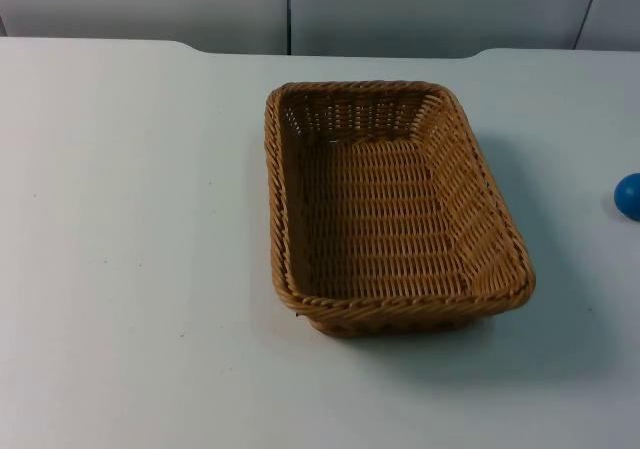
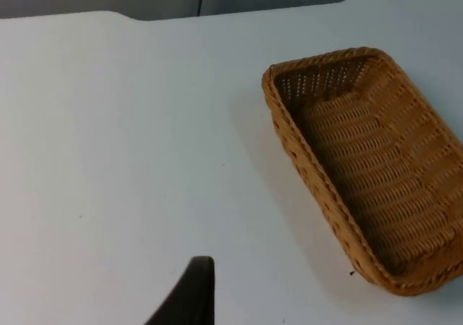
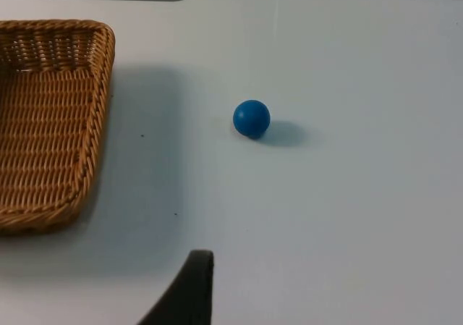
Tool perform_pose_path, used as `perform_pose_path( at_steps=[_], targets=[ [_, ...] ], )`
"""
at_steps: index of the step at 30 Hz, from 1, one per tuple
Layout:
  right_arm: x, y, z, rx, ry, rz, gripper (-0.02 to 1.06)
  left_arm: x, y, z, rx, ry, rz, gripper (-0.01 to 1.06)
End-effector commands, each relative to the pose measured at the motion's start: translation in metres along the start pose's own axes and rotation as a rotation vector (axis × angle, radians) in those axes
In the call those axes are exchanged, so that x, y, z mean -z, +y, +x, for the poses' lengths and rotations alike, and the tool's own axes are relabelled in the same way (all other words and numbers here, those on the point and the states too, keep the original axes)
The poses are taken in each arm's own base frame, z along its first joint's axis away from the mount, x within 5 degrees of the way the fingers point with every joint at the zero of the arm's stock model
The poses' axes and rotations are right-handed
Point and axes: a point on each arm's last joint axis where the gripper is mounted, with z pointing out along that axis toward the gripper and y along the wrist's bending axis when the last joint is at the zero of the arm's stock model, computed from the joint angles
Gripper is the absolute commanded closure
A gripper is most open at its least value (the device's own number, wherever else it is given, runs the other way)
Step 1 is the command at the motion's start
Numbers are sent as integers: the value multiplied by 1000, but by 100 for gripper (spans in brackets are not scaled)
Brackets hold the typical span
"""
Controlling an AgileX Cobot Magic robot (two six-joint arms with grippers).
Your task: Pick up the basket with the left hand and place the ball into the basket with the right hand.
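Observation:
An empty tan woven basket (image 1: 390, 209) stands flat on the white table, a little right of the middle. A small blue ball (image 1: 629, 196) rests on the table to the basket's right, cut by the picture's edge. My left gripper (image 2: 189, 296) hangs over bare table to the left of the basket (image 2: 362, 158), well apart from it. My right gripper (image 3: 189, 290) hangs over the table on the basket's right side, a short way back from the ball (image 3: 251, 118) and not touching it. The basket's right rim (image 3: 98, 108) lies well apart from the ball.
The white table (image 1: 130, 269) ends at a grey partition wall (image 1: 420, 9) behind the basket. Bare table surface lies left of the basket and in front of it.

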Motion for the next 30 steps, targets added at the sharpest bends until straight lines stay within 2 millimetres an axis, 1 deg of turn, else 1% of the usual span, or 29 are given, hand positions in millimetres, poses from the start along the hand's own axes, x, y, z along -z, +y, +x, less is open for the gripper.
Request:
perform_pose_path(
  at_steps=[1, 2, 3, 6, 7, 8, 13, 14, 17, 18, 19, 21, 23, 24, 25, 26, 27, 29, 30],
  targets=[
    [-1, 0, 0, 2, -6, 9, 0, -11, 3, -6, 6, -11, 20, 6],
    [-1, 0, 0, 2, -6, 9, 0, -21, 5, -9, 23, 5, 34, 6],
    [-1, 0, 0, 2, -6, 9, 0, -21, 5, -9, 23, 5, 34, 6],
    [-1, 0, 0, 2, -6, 9, 0, -50, 14, -11, 105, 50, 56, 6],
    [-1, 0, 0, 2, -6, 9, 0, -64, 18, -10, 108, 81, 74, 6],
    [-1, 0, 0, 2, -6, 9, 0, -64, 18, -10, 108, 81, 74, 6],
    [-1, 0, 0, 2, -6, 9, 0, -104, 32, -5, 131, 124, 94, 6],
    [-1, 0, 0, 2, -6, 9, 0, -104, 32, -5, 131, 124, 94, 6],
    [-1, 0, 0, 2, -6, 9, 0, -129, 37, -2, 174, 131, 135, 6],
    [-1, 0, 0, 2, -6, 9, 0, -136, 39, -2, 177, 132, 149, 6],
    [-1, 0, 0, 2, -6, 9, 0, -136, 39, -2, 177, 132, 149, 6],
    [-1, 0, 0, 2, -6, 9, 0, -153, 43, -1, 195, 169, 177, 6],
    [-1, 0, 0, 2, -6, 9, 0, -173, 48, -6, 206, 209, 204, 6],
    [-1, 0, 0, 2, -6, 9, 0, -173, 48, -6, 206, 209, 204, 6],
    [-1, 0, 0, 2, -6, 9, 0, -182, 50, -6, 214, 229, 213, 6],
    [-1, 0, 0, 2, -6, 9, 0, -187, 51, -7, 216, 237, 220, 6],
    [-1, 0, 0, 2, -6, 9, 0, -198, 54, -10, 231, 256, 242, 6],
    [-1, 0, 0, 2, -6, 9, 0, -216, 58, -10, 250, 290, 272, 6],
    [-1, 0, 0, 2, -6, 9, 0, -216, 58, -10, 250, 290, 272, 6]
  ],
)
